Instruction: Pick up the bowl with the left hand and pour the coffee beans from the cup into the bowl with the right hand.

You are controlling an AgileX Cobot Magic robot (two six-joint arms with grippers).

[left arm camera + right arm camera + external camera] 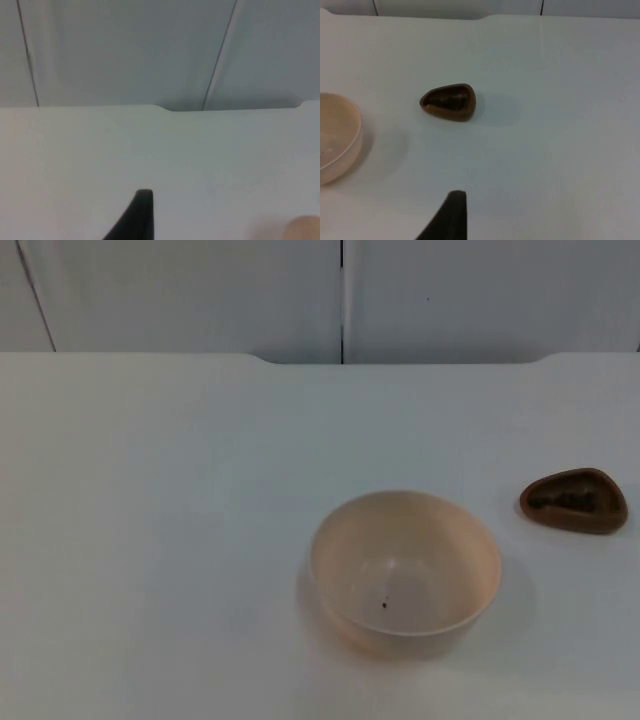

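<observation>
1. Top view. You see the bowl point(405, 573) standing upright on the white table point(150, 540), right of centre and towards the near edge, holding a single dark speck. The cup point(574, 501), a small brown teardrop-shaped vessel with dark coffee beans point(567, 502) inside, sits to the bowl's right, apart from it, its long axis running across the table, close to the right-hand edge of the picture. Open table lies all round both; the grey partition wall point(200, 290) is well behind.

2. Left wrist view. You see one fingertip of the left gripper point(140, 212) above bare table; how far it is open cannot be told, and nothing is held. A sliver of the bowl's rim point(305, 227) shows off to one side, so your reach must swing towards it.

3. Right wrist view. One fingertip of the right gripper point(451, 215) shows; its opening cannot be told. The cup point(449, 102) lies ahead, unobstructed, the bowl point(337, 137) beside it. Judged from this, the right arm is nearer the cup.
</observation>
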